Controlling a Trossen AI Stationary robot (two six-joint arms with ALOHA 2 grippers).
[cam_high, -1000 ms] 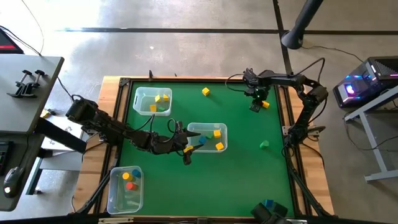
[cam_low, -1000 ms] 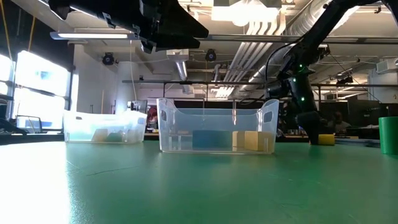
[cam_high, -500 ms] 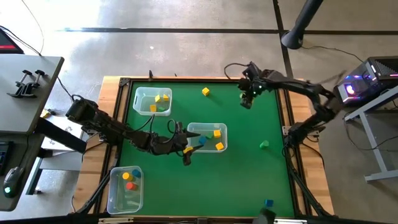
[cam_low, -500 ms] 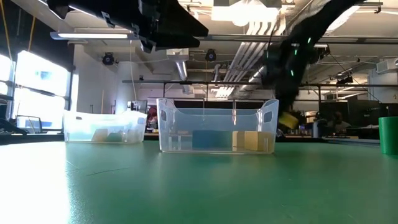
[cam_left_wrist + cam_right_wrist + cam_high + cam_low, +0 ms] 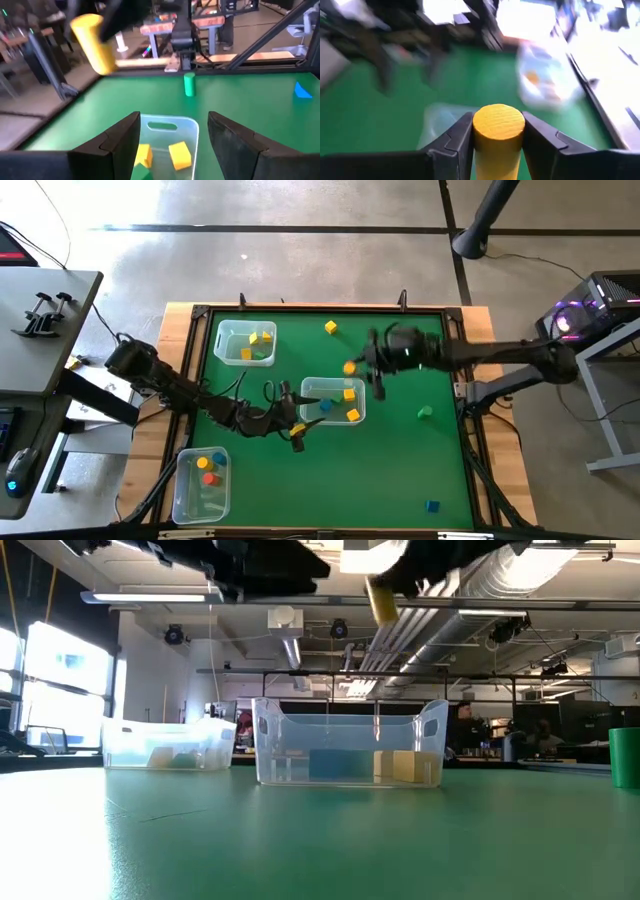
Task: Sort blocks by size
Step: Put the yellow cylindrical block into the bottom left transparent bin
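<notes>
My right gripper (image 5: 364,370) is shut on a yellow cylinder block (image 5: 349,367), high above the table beside the far edge of the middle clear bin (image 5: 310,388). The block also shows in the low view (image 5: 382,598) and the left wrist view (image 5: 93,41). The middle bin holds yellow, blue and green blocks. My left gripper (image 5: 299,430) is open and empty at that bin's near left corner (image 5: 172,135). Loose on the mat lie a yellow block (image 5: 330,327), a green block (image 5: 424,412) and a blue block (image 5: 431,506). My right gripper pinches the yellow cylinder's curved sides (image 5: 498,150) between its two fingers (image 5: 460,142), with the round end face (image 5: 498,121) showing between them. The fingers come from the table's right, slanting down. The block is lifted clear of the table and tilted.
A clear bin (image 5: 245,342) with yellow blocks stands at the far left. Another clear bin (image 5: 200,483) with orange, red and blue blocks stands at the near left corner. A wooden rim (image 5: 478,420) frames the green mat. People and equipment show in the room behind.
My right gripper has lifted the yellow block off the table at the far right corner. It has swung with the block toward the table's left and near edges, over to the middle bin. The block now hangs high above the table.
</notes>
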